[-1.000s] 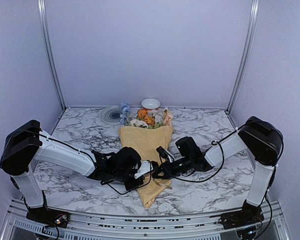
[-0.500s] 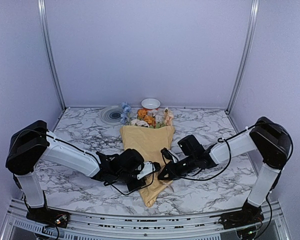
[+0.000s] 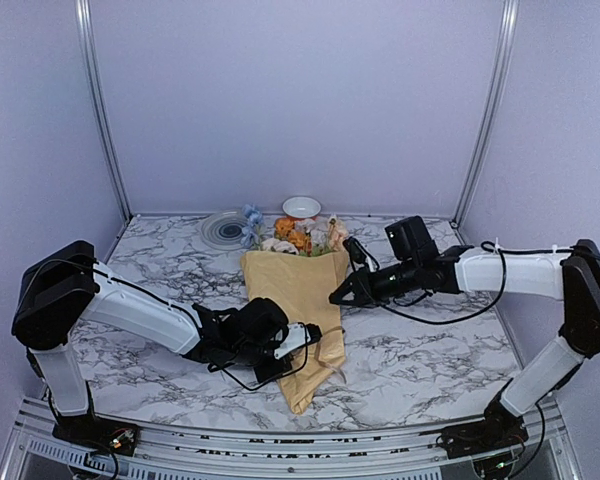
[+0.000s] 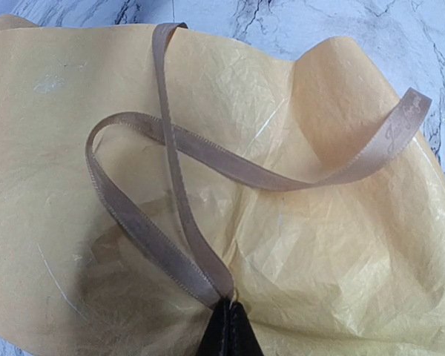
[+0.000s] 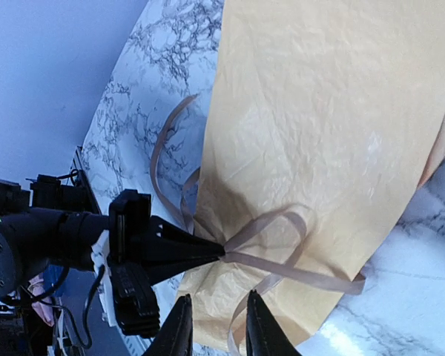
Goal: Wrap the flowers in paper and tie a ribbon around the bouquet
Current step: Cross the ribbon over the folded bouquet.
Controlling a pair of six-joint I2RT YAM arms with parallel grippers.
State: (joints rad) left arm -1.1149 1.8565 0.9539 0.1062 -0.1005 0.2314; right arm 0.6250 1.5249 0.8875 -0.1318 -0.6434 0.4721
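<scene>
The bouquet (image 3: 295,300) – a tan-yellow paper cone – contained the flowers (image 3: 298,236), whose orange, cream and blue heads showed at its wide end, on the far side of both grippers. A white bowl (image 3: 301,206) stood beyond the flower heads; its contents could not be made out from the top view. A grey round plate (image 3: 223,229) lay beside the heads, with a blue head at its edge. The stalks were hidden inside the paper, and the cone's narrow tip lay nearer the arm bases than the left gripper (image 4: 226,330). The left gripper's fingers were pressed together on the ribbon (image 4: 208,152), pinching it where two strands met just above the paper; from the pinch, one loop and two free ends spread away from the fingertips across the crinkled sheet. In the right wrist view, part of the ribbon passed out of sight behind the cone's edge. The right gripper (image 5: 216,330) hovered apart from the ribbon, its fingers slightly parted with nothing between them – the pinch point and loop lay directly ahead of its tips, over the paper cone.
</scene>
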